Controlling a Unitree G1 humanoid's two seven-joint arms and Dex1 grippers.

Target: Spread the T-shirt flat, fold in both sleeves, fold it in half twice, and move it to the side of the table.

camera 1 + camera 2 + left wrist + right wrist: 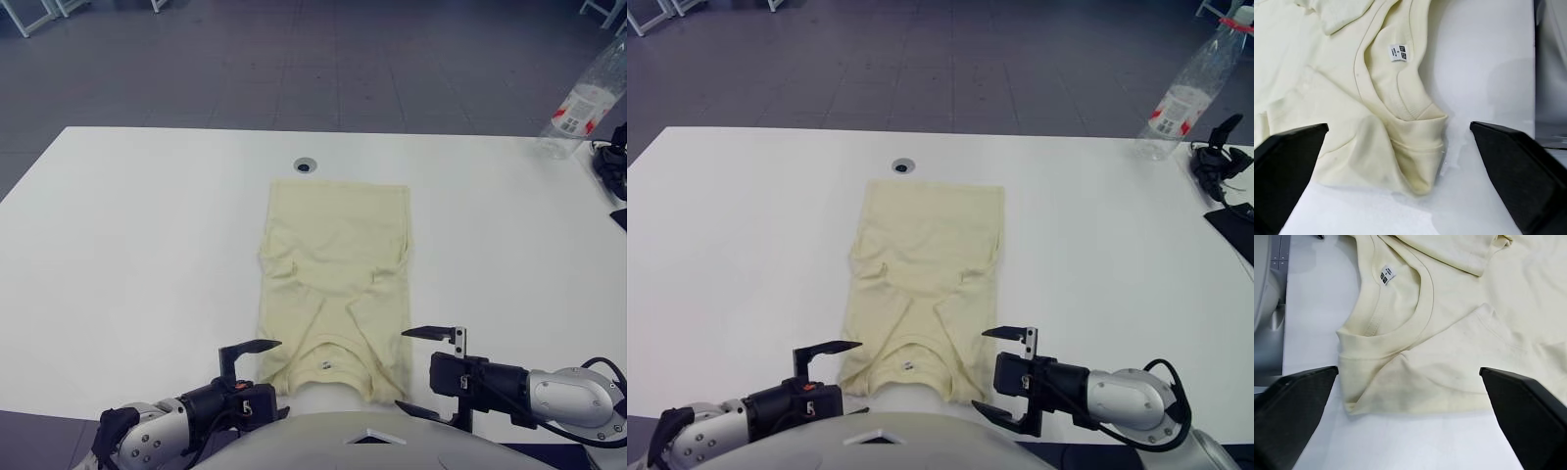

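A pale yellow T-shirt (pixel 336 264) lies flat on the white table (pixel 127 225) with both sleeves folded in and its collar (pixel 1400 308) at the near edge. My left gripper (pixel 274 377) is open at the shirt's near left corner; in the left wrist view the shoulder corner (pixel 1420 147) lies between the open fingers of that gripper (pixel 1399 126). My right gripper (pixel 402 370) is open at the near right corner, and the other shoulder corner (pixel 1381 377) sits below its spread fingers (pixel 1518 396). Neither gripper holds cloth.
A round cable hole (pixel 305 165) sits just beyond the shirt's far hem. A clear plastic bottle (pixel 583 103) and black gear (pixel 612 166) stand at the far right edge. Bare table lies on both sides of the shirt.
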